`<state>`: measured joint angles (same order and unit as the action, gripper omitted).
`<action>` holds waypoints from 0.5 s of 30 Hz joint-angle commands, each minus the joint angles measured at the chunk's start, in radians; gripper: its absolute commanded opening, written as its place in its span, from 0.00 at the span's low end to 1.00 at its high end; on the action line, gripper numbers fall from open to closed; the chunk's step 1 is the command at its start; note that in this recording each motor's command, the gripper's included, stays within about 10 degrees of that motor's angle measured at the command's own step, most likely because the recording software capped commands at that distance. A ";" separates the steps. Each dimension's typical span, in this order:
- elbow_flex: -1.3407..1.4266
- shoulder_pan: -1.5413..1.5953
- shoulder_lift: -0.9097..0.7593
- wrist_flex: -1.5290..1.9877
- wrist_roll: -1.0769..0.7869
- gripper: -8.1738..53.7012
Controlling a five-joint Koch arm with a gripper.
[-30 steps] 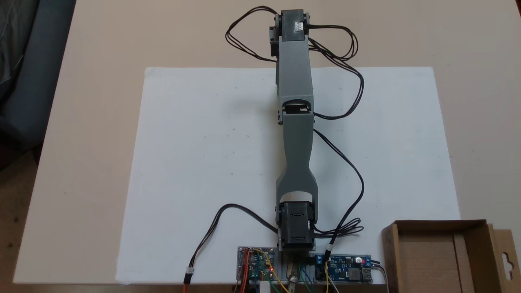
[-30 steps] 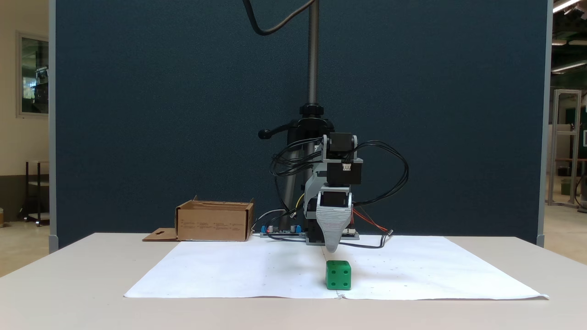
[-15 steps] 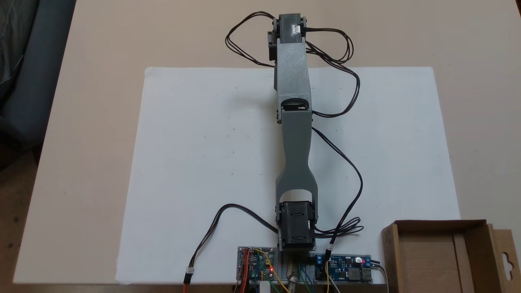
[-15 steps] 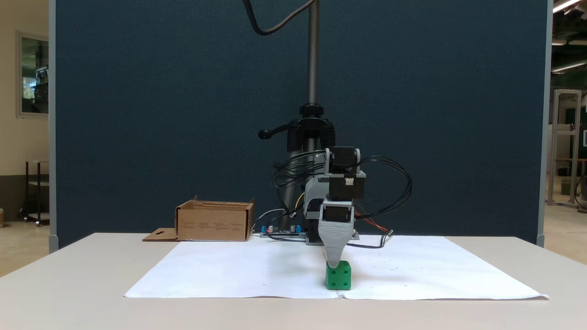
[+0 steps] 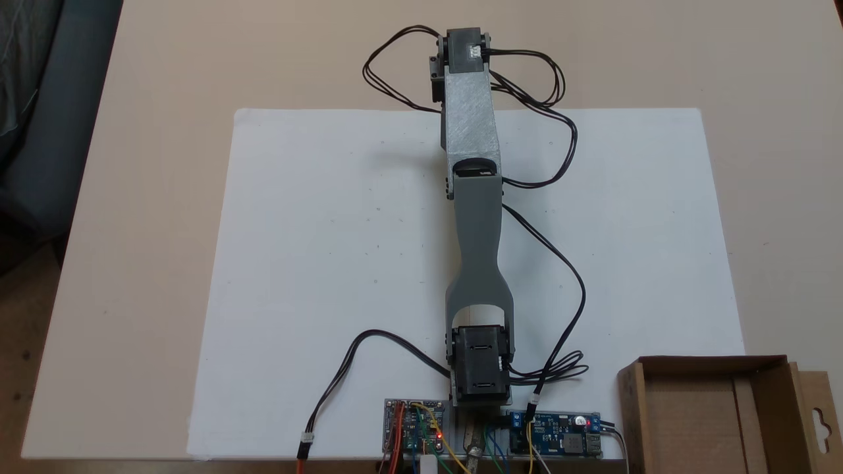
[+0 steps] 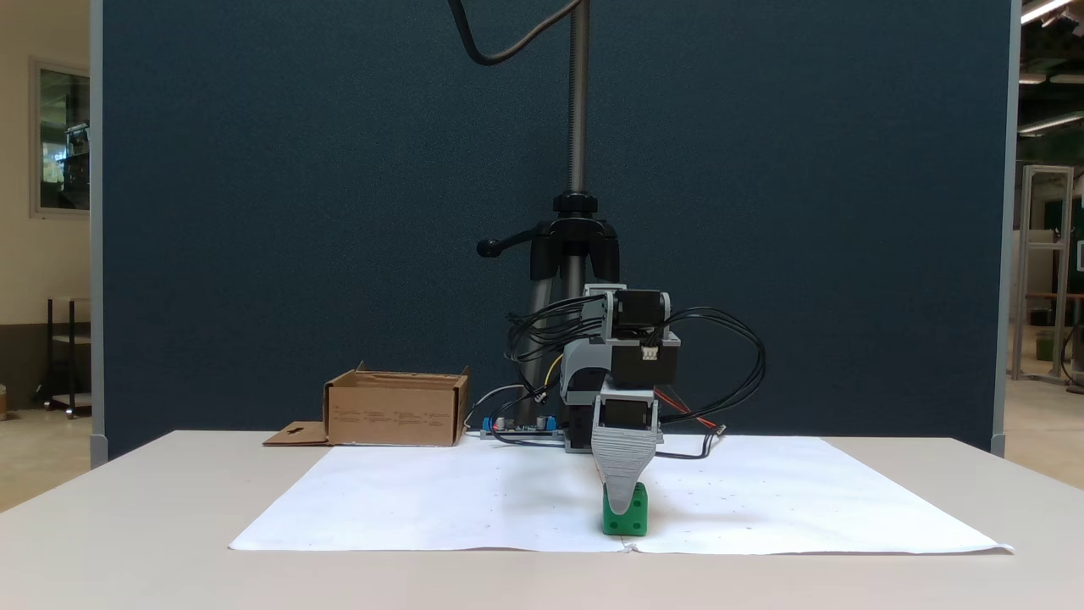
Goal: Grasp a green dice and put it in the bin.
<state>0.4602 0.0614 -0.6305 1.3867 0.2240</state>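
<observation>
My claw (image 6: pixel 625 508) hangs low over the front face of the green dice (image 6: pixel 625 522) on the white paper sheet (image 5: pixel 329 263), grip unreadable, my arm (image 5: pixel 475 217) hiding both from above, the bin (image 5: pixel 718 415) near my base.

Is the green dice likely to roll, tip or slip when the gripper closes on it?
The green dice is a flat-sided cube resting on paper, so it probably won't roll. Its smooth-looking plastic may slip. The gripper finger overlaps its front face; an off-centre squeeze could twist it.
</observation>
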 commanded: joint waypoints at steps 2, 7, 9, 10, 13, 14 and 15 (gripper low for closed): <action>-0.057 0.012 -0.017 -0.066 -0.034 0.80; -0.055 0.012 -0.017 -0.097 -0.034 0.80; -0.057 0.012 -0.017 -0.098 -0.035 0.80; -0.055 0.012 -0.017 -0.103 -0.035 0.80; -0.057 0.012 -0.006 -0.112 -0.035 0.80; -0.057 0.012 -0.002 -0.115 -0.037 0.80; -0.055 0.012 0.003 -0.118 -0.038 0.80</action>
<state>0.4617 0.0629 -0.6059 1.3100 0.2240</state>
